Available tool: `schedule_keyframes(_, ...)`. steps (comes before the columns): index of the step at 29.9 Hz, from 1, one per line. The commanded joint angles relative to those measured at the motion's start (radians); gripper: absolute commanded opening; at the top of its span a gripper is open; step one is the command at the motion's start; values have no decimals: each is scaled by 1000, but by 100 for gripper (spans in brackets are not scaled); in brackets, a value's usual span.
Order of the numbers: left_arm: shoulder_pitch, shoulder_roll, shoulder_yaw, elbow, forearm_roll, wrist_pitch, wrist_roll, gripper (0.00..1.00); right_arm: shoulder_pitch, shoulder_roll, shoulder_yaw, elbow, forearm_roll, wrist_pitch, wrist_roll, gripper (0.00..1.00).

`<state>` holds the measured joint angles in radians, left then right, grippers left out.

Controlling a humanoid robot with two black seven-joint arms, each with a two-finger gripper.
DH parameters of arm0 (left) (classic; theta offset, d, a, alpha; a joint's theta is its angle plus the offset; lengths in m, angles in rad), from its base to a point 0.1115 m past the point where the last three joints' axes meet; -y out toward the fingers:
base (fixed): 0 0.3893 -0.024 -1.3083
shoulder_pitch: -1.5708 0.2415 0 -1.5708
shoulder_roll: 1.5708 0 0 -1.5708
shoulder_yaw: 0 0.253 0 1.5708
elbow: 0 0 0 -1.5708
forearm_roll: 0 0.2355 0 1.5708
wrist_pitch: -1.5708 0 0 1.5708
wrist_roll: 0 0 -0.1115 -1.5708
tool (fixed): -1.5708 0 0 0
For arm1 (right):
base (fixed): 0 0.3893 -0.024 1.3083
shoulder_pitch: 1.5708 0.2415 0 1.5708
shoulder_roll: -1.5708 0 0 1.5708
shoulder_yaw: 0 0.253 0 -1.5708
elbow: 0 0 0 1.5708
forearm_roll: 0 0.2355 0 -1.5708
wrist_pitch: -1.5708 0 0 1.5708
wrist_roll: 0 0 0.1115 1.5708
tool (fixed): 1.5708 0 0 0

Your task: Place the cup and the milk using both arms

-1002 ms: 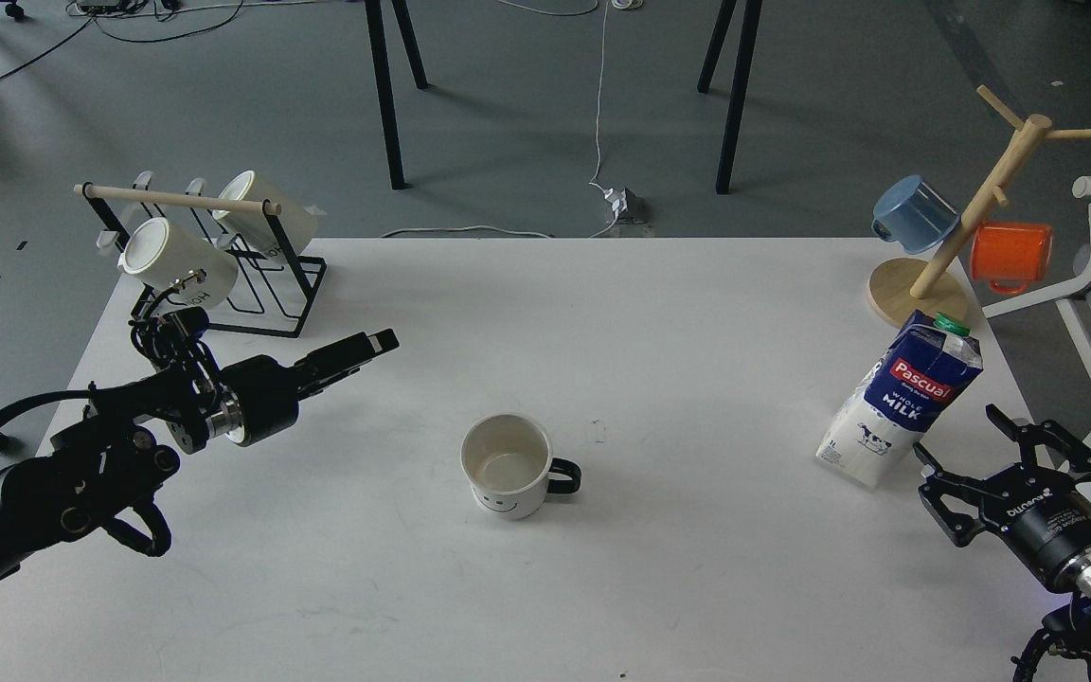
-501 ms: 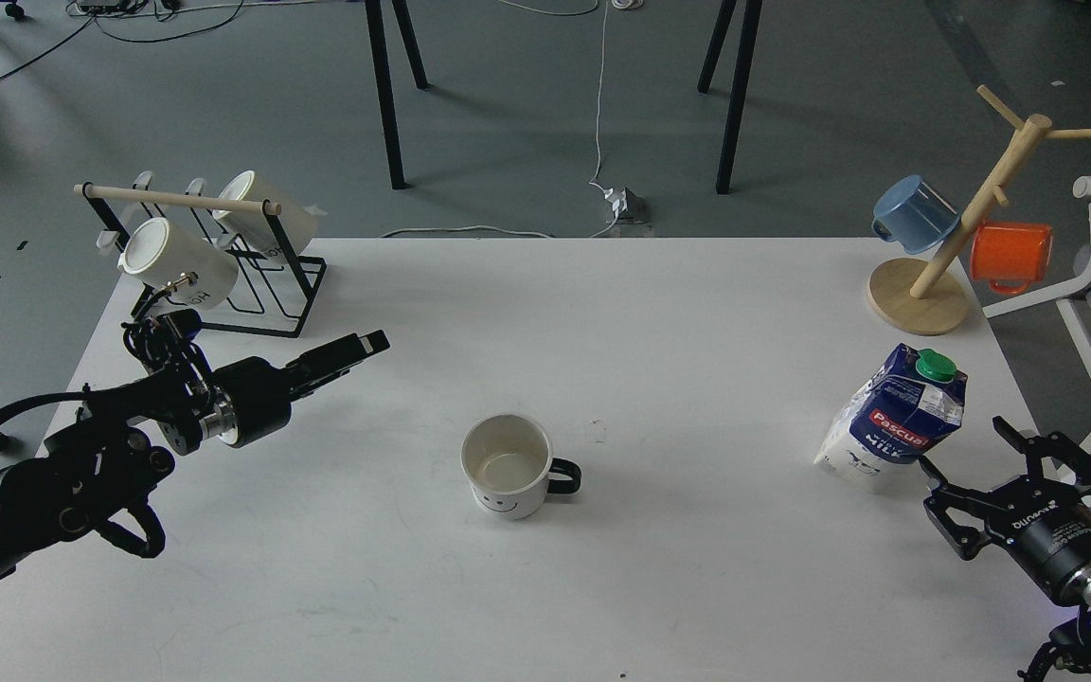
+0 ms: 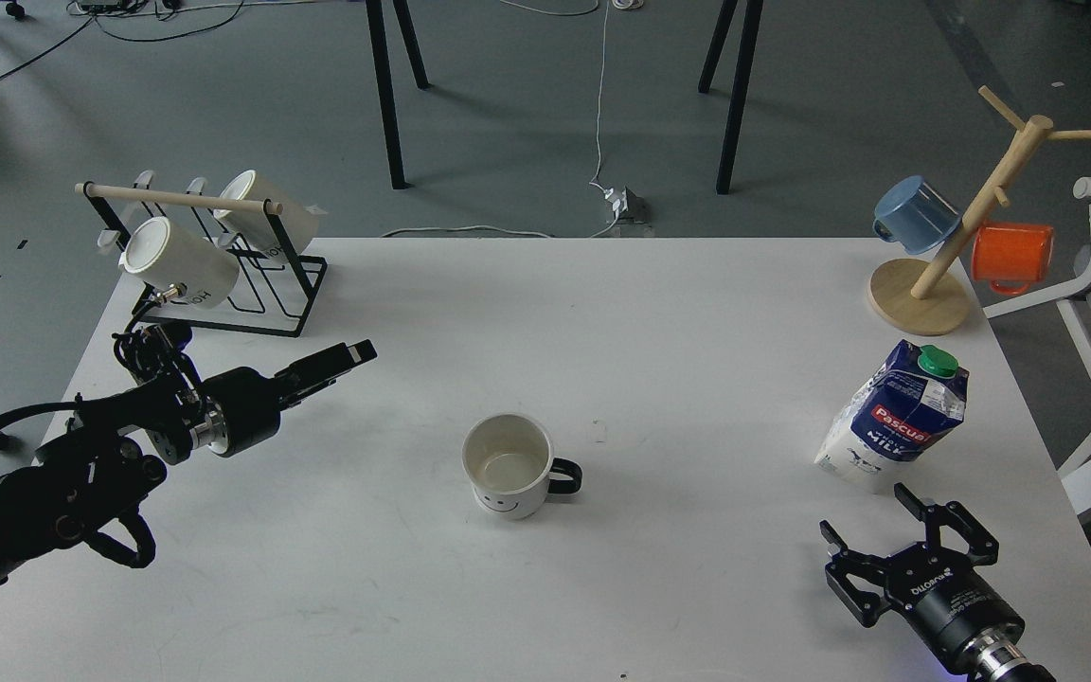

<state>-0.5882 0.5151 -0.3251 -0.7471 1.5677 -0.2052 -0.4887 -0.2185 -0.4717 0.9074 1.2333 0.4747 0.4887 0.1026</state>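
Observation:
A white cup (image 3: 508, 464) with a smiley face and a black handle stands upright at the table's middle, its mouth up and its handle pointing right. A blue and white milk carton (image 3: 896, 417) with a green cap stands near the right edge. My left gripper (image 3: 347, 356) hovers left of the cup, well apart from it; its fingers show side-on as one dark bar. My right gripper (image 3: 863, 510) is open and empty, low near the front edge, just in front of the carton and not touching it.
A black wire rack (image 3: 223, 275) with two white mugs stands at the back left. A wooden mug tree (image 3: 924, 294) with a blue and an orange mug stands at the back right, behind the carton. The white table (image 3: 659, 322) ends close to the carton's right.
The milk carton went from tilted to settled on its base. My right gripper drew back left and toward the front edge, away from the carton. My left gripper pulled back slightly left.

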Motion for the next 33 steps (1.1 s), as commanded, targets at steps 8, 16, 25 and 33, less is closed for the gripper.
schedule_keyframes(8,8,3,0,15,2,1,0,99,-15,24,44,17,7,0,48,94)
schedule_keyframes(16,8,3,0,15,2,0,0,99,-9,22,94,18,8,0,66,93)
schedule_keyframes(25,10,0,0,40,2,1,0,99,42,30,119,11,4,0,85,93)
schedule_keyframes(33,16,0,0,51,2,0,0,99,106,38,116,-5,1,0,85,93)
